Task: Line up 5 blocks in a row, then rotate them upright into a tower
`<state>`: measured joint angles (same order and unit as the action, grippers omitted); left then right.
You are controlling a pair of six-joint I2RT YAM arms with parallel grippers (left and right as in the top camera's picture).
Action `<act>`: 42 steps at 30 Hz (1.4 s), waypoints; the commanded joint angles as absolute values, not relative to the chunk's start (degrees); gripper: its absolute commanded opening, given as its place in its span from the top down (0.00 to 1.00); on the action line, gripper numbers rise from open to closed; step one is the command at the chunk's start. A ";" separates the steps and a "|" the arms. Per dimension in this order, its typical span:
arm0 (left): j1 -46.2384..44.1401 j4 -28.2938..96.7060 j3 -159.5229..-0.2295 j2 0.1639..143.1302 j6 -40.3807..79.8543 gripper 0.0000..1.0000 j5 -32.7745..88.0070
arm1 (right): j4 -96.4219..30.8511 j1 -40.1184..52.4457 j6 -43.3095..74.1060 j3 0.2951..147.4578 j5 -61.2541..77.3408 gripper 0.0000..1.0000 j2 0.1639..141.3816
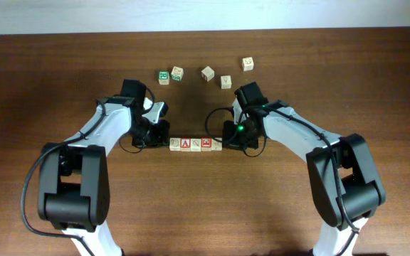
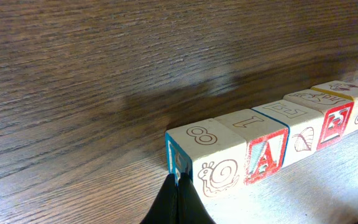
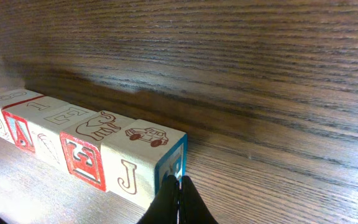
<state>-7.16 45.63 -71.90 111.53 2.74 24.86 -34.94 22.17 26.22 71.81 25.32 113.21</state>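
Five blocks (image 1: 196,144) sit touching in a straight row at the middle of the table (image 1: 48,85), between the two arms. The left gripper (image 2: 178,188), fingers pressed together, meets the row's left end. The right gripper (image 3: 179,188), also pressed together, meets its right end.

The left end effector (image 1: 165,141) and right end effector (image 1: 225,144) flank the blocks (image 1: 195,144).
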 commanded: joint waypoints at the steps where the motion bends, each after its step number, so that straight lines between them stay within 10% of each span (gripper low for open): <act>1: -7.25 45.54 -73.12 109.80 1.69 1.00 25.98 | -34.02 22.98 25.89 71.24 27.38 0.96 113.97; 42: -9.02 44.21 -73.12 109.80 2.35 1.00 25.74 | -32.58 29.32 19.22 74.35 32.77 0.95 109.54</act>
<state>-7.22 44.47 -72.31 110.87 2.76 17.34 -33.30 25.61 20.56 71.24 27.64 111.37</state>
